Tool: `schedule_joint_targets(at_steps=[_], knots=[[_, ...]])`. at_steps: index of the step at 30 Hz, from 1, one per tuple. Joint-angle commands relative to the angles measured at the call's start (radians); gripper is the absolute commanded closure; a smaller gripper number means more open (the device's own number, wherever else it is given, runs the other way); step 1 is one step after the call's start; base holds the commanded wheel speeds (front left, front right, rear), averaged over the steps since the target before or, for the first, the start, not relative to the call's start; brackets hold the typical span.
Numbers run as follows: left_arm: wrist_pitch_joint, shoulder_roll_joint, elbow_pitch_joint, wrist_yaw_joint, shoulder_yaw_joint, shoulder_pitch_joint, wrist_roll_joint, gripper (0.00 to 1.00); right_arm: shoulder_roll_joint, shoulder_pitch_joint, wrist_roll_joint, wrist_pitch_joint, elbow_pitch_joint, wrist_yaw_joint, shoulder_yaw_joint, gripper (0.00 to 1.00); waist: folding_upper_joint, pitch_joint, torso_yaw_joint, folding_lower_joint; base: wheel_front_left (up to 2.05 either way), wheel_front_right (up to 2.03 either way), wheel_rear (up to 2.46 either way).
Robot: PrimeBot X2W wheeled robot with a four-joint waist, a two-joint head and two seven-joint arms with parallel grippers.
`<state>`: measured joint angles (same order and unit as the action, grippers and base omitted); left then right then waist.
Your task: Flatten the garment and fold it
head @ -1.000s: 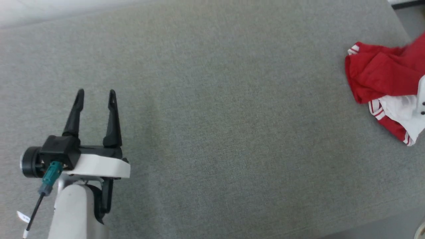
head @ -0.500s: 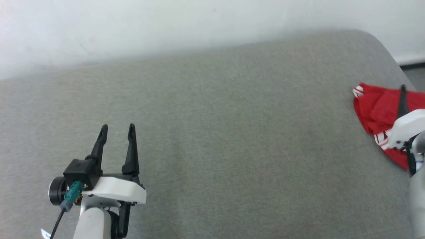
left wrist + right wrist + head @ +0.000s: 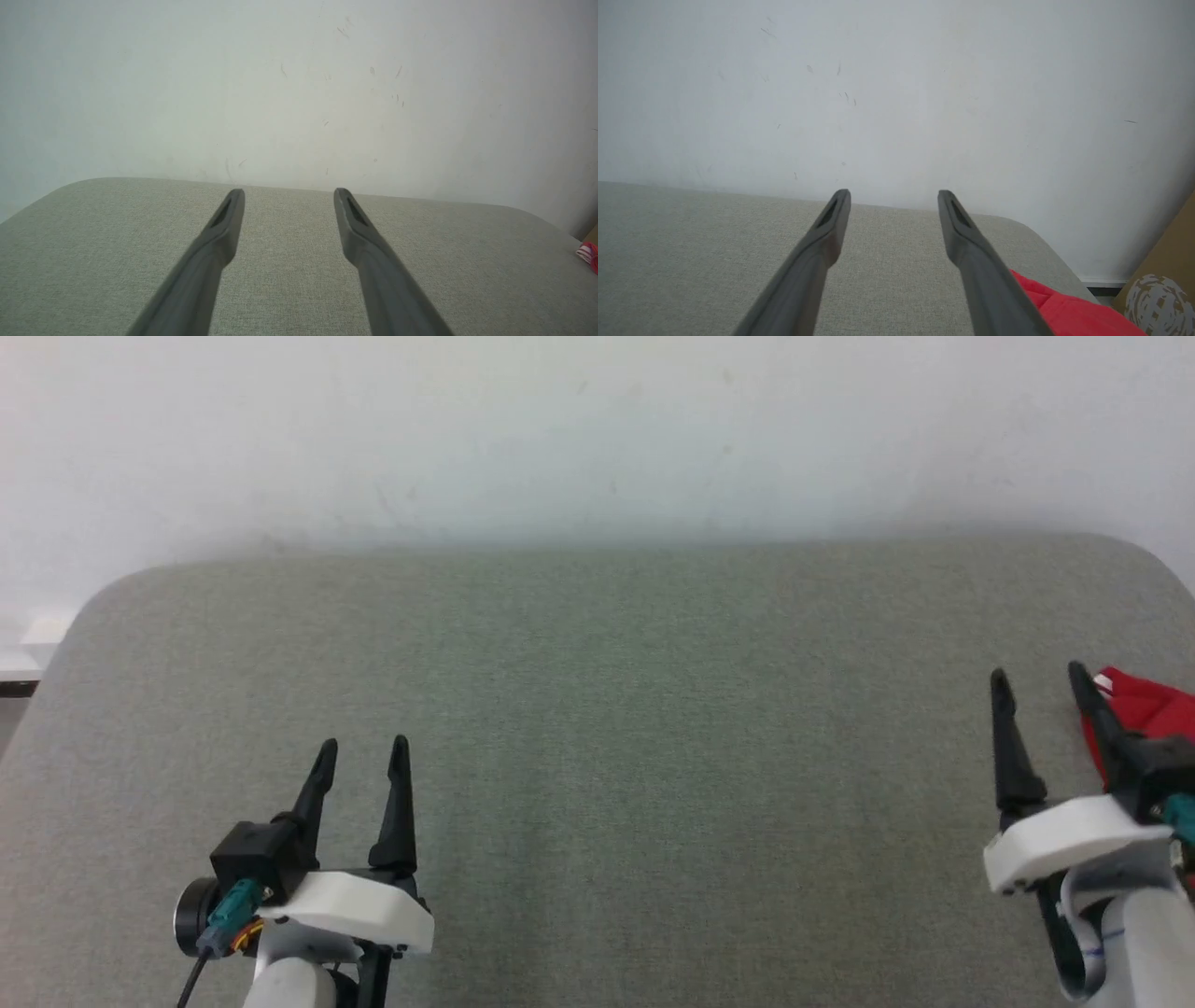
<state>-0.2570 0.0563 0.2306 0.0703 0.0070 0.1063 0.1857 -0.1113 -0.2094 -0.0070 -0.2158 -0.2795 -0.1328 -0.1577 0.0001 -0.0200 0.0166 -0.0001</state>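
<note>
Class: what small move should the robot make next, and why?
Probably draw the right gripper back, away from the shirt, to rest and close it. Both it and the left gripper stand open and empty, and the shirt lies bunched at the right edge of the table.

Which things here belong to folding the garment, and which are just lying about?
Belongs to the job:
bunched red fabric garment, at the right edge
grey fabric-covered table under it

Just lying about:
brown cardboard box with pale print, past the table's right end
</note>
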Motion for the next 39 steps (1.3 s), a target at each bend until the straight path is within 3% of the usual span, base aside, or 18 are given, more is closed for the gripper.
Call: schedule_joint_targets(at_steps=[1,9,30,31,39], knots=[[-0.005,-0.004,0.003,0.007,-0.004,-0.014,0.006,0.0,0.012,0.054,0.015,0.016,0.062,0.002,0.021,0.0,-0.0001,-0.028,0.037,0.0001,0.0,0.0,0.0],[-0.005,-0.005,0.009,0.006,-0.023,-0.03,0.006,0.0,0.052,0.187,0.038,0.036,0.193,0.002,0.047,0.0,-0.0001,-0.031,0.045,0.0001,0.0,0.0,0.0],[-0.005,-0.006,0.014,-0.015,-0.045,-0.058,0.028,0.0,0.061,0.245,0.085,0.038,0.21,0.002,0.083,0.0,-0.0001,-0.032,0.029,0.0001,0.0,0.0,0.0],[0.001,-0.002,0.011,-0.01,-0.043,-0.046,0.017,1.0,0.057,0.241,0.078,0.032,0.206,0.0,0.085,1.0,-0.0001,-0.032,0.029,0.0001,0.0,0.0,0.0],[0.002,-0.002,0.011,-0.01,-0.043,-0.046,0.016,1.0,0.056,0.24,0.078,0.032,0.205,0.0,0.087,1.0,-0.0001,-0.032,0.029,0.0002,0.0,0.0,0.0]])
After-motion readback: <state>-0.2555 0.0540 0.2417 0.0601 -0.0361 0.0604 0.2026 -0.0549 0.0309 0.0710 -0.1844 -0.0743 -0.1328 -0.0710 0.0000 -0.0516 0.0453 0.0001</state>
